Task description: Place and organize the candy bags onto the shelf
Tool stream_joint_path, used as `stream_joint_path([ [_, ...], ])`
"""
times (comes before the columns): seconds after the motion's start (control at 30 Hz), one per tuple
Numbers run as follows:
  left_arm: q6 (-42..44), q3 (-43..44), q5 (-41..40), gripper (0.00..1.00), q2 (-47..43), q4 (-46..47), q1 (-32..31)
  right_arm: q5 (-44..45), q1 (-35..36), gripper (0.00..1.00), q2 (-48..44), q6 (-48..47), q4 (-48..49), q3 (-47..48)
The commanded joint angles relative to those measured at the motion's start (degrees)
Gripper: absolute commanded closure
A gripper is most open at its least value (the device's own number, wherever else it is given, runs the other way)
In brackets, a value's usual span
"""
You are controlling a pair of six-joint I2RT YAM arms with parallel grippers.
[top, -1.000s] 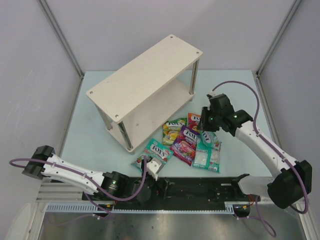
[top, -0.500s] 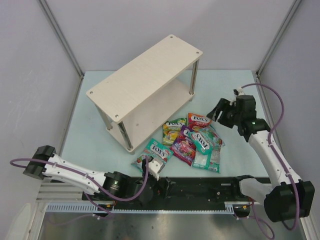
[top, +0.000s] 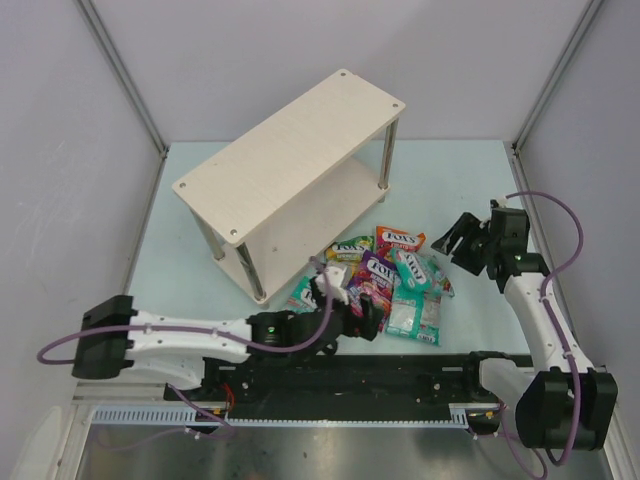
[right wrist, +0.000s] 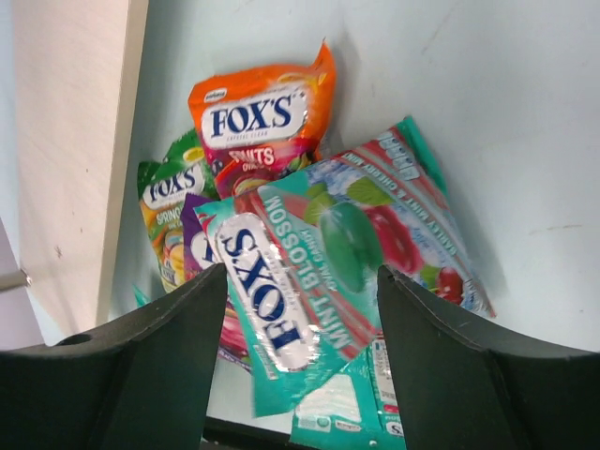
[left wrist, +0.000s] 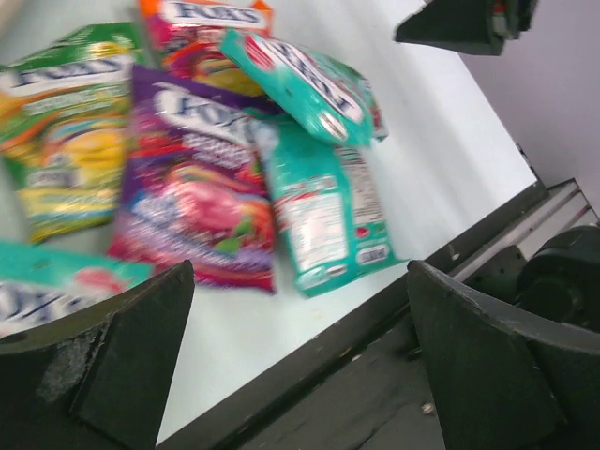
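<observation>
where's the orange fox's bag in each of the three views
Top external: the orange bag is right of centre, the bag farthest from the arm bases.
Left wrist: orange bag at the top edge, mostly cut off.
Right wrist: orange bag upper centre, label readable.
Shared landmark: the teal mint bag lying tilted on top of the others, overlapping the orange one.

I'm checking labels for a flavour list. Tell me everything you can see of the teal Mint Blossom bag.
The teal Mint Blossom bag is a glossy pouch, face up, with a white FOX'S oval, dark lettering and green and red sweets pictured. It lies slanted on top, overlapping the purple bag and orange bag. The open right pincer hangs beside it, apart.
</observation>
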Motion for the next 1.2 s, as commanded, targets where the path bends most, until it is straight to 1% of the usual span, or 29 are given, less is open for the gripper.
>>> stream_joint_path([
  [0.0, 1.46, 11.17, 5.65, 0.0, 10.29, 4.63, 1.76, -2.2, -2.96, 0.31, 0.17, 1.6, 1.86, -0.3],
  [0.07, -0.47, 13.81, 7.33, 0.0, 14.94, 5.5, 2.81, -2.38, -3.83, 0.31, -0.09, 1.86, 2.03, -0.39],
  [0.17, -2.23, 15.75, 9.53, 0.0, 19.25, 7.08, 4.13, -2.47, -4.54, 0.31, -1.06, 2.04, 2.29, -0.66],
  [0.4, -3.55, 20.85, 13.57, 0.0, 26.64, 6.56, 7.39, -0.8, -6.38, 0.31, -0.97, 2.04, 1.15, -0.83],
  [0.53, -4.69, 23.93, 15.51, 0.0, 30.07, 6.04, 8.53, 2.27, -9.8, 0.3, -2.47, 2.92, 0.45, -1.09],
  [0.73, -4.87, 26.65, 16.91, 0.0, 32.97, 5.86, 8.71, 4.48, -11.57, 0.29, 1.75, 3.8, -1.05, -1.62],
  [1.0, -6.89, 30.78, 20.07, 0.0, 38.42, 6.3, 9.41, 0.52, -13.86, 0.28, 5.79, 5.38, 3.26, -6.45],
  [1.17, -8.39, 32.28, 21.22, 0.0, 41.59, 6.91, 9.41, -0.44, -14.21, 0.32, 8.16, 5.64, 5.54, -8.47],
])
